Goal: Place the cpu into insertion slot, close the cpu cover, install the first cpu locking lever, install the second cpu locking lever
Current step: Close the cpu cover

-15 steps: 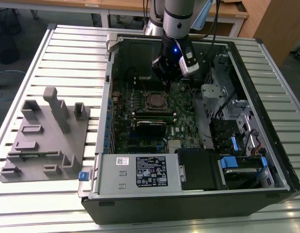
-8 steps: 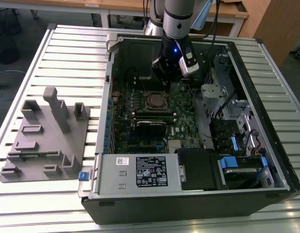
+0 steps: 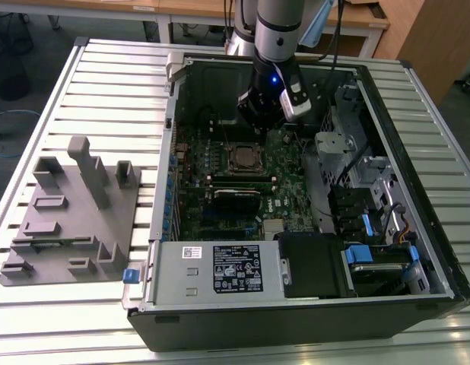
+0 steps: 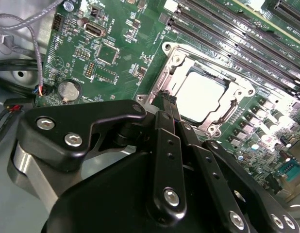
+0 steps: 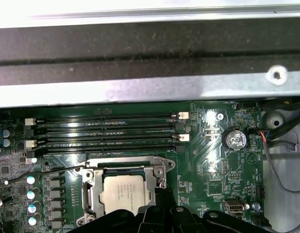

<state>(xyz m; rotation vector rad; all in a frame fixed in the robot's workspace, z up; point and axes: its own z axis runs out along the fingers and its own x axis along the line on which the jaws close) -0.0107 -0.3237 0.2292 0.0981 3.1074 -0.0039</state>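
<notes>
The cpu (image 4: 203, 97) is seated, cpu cover (image 4: 176, 80) down over it
Your gripper (image 4: 168, 103) sits at the cover's edge, fingers (image 4: 163, 133) pinched together, holding nothing.

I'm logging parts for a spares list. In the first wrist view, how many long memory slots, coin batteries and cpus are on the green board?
long memory slots: 4
coin battery: 1
cpu: 1
Total: 6

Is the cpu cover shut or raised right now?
Shut: the cpu cover lies flat, framing the cpu through its window in both wrist views.
</notes>
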